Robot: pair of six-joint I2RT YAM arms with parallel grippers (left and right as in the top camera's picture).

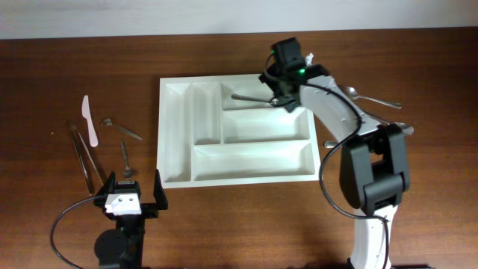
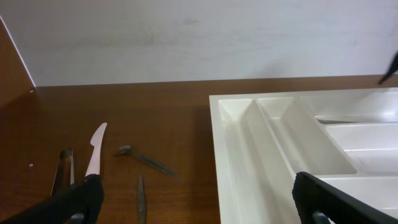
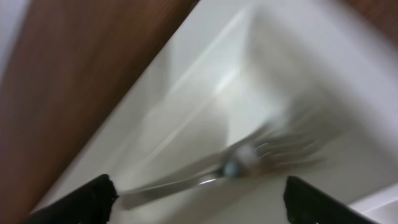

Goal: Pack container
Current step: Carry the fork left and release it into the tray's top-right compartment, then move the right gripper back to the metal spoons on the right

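Sitting mid-bench, the container (image 1: 254,158) holds one fork (image 1: 250,97) in its far long compartment; the other slots look empty. The right end effector (image 1: 278,98), fingers apart, hangs over that fork, seemingly releasing it. The next move calls for lifting clear and fetching the loose cutlery (image 1: 373,99) right of the container. The left end effector (image 1: 133,181) gapes idle by its near-left corner.

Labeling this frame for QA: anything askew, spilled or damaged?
Nothing stands out. The container sits square and intact, one fork lying in its top long compartment below the right end effector. Loose cutlery waits on the table either side. Right wrist view is blurred.
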